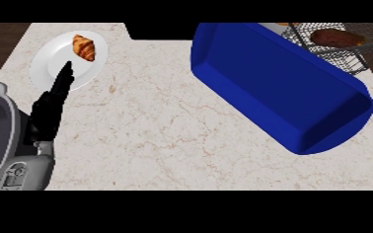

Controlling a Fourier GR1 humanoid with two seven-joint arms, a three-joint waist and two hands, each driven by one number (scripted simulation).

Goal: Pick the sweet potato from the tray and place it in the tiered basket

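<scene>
I see the marble counter (167, 128) with the blue tray (277, 79) filling its right side. At far right, the wire tiered basket (342, 59) already holds the sweet potato (336, 37). I judge it dense, stiff and rough-skinned, best taken across its middle, with the wires crowding any reach. At far left sits a white plate (51, 64). My left hand (51, 103) lies over its near rim, fingers straight, holding nothing, just short of a croissant (85, 47). My right hand isn't showing.

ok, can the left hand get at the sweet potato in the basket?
Probably not: the left hand is over the plate at far left, the blue tray lies between, and the sweet potato sits in the tiered basket far right.
</scene>
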